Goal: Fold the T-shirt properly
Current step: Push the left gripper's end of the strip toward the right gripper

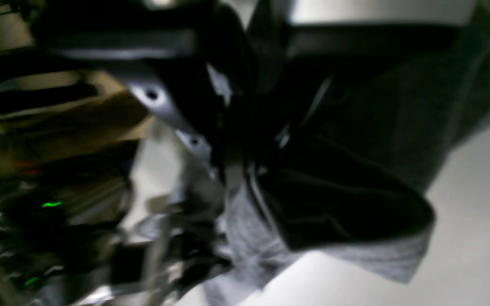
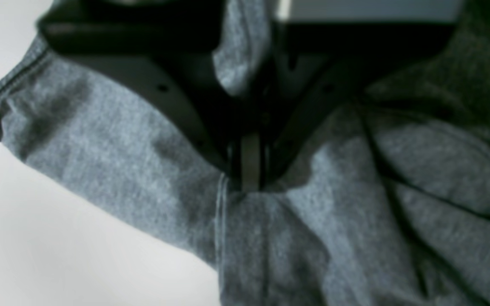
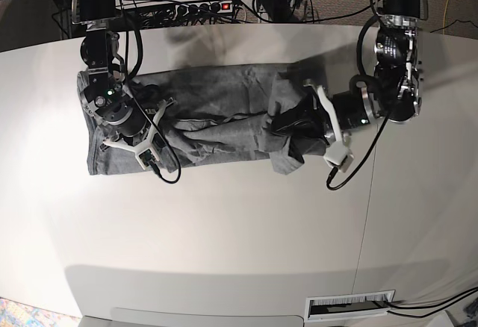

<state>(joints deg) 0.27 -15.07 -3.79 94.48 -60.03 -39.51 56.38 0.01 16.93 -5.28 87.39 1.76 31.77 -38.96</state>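
Note:
The grey T-shirt (image 3: 216,125) lies crumpled in a band across the far half of the white table (image 3: 239,230). My right gripper (image 3: 166,127) is at its left end. In the right wrist view the right gripper (image 2: 250,170) is shut on a fold by the sleeve seam, and the hemmed sleeve (image 2: 58,123) spreads to the left. My left gripper (image 3: 278,122) is at the shirt's right part, reaching leftward. In the blurred left wrist view the left gripper (image 1: 228,144) is closed, with the T-shirt's cloth (image 1: 355,191) bunched and hanging from it above the table.
A power strip and cables (image 3: 202,6) lie beyond the table's back edge. A table seam (image 3: 370,192) runs down the right side. A floor vent (image 3: 351,306) sits by the front edge. Bare table surface spreads in front of the shirt.

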